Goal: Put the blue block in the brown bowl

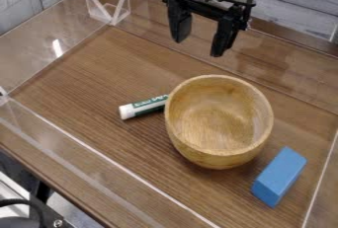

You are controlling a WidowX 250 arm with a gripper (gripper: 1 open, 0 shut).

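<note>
The blue block (279, 176) lies flat on the wooden table near the front right, just right of the brown bowl (219, 119). Nothing lies inside the bowl, which stands upright in the middle of the table. My gripper (199, 36) hangs at the back, above and behind the bowl, pointing down. Its two black fingers (176, 25) stand wide apart with nothing between them. It is far from the block.
A white-and-green tube (144, 106) lies left of the bowl, touching or nearly touching its rim. Clear plastic walls (53, 133) ring the table, with a clear stand (106, 7) at the back left. Bare wood stretches between the gripper and the bowl.
</note>
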